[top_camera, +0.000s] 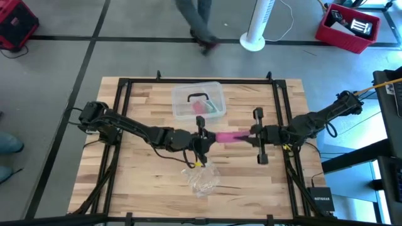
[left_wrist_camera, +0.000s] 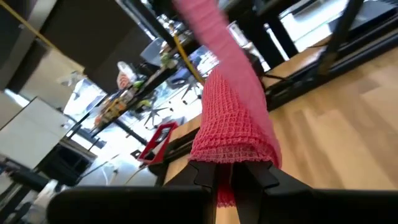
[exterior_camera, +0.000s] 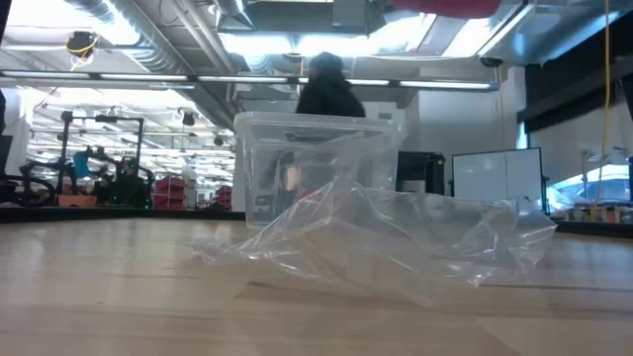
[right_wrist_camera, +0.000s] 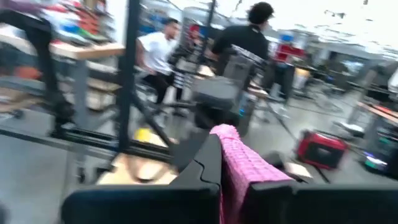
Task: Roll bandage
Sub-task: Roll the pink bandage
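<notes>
Table (top_camera: 144, 182): tools stretch bandage (top_camera: 229, 136) (low view: wrapper (exterior_camera: 396, 242)).

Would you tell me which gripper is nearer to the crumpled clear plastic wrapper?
Left. The left gripper holds one bandage end just above the wrapper; the right gripper holds the other end, farther off to the side.

arms: two, dark, jointed | cables: black, yellow | end effector fingers: black
</notes>
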